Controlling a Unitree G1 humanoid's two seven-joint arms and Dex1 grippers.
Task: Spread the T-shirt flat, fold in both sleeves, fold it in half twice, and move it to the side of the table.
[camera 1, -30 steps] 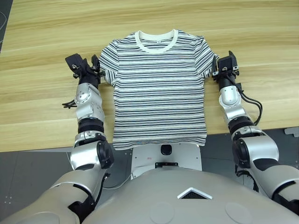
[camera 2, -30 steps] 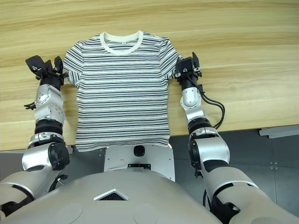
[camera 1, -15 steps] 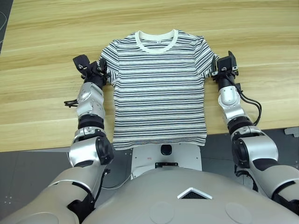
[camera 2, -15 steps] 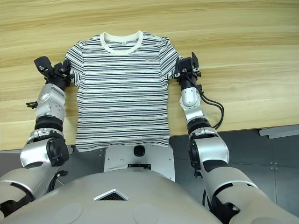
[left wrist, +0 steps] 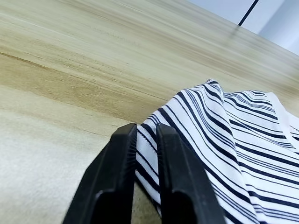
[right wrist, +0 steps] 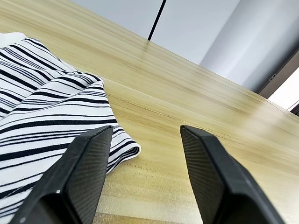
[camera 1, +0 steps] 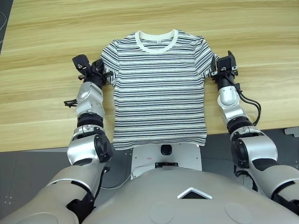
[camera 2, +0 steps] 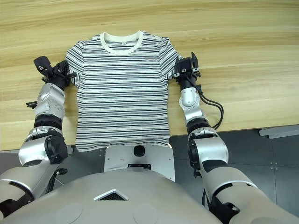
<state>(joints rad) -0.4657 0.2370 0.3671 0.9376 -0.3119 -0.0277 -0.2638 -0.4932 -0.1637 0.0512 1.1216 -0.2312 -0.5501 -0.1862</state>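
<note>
The left end effector [left wrist: 145, 132] is noted pinching the hem of the left sleeve [camera 1: 108, 65], striped fabric caught between its fingers (clearest from the left wrist). The T-shirt [camera 1: 159, 88] is laid flat mid-counter [camera 1: 46, 37], collar away from the robot, hem at the near edge. The right end effector [right wrist: 145, 135] is held spread just beside the right sleeve [camera 1: 209, 60].

Right gripper [right wrist: 145, 132], jaws spread apart above wooden table [right wrist: 196, 93], striped T-shirt [right wrist: 42, 107] sleeve hem at one jaw
</note>
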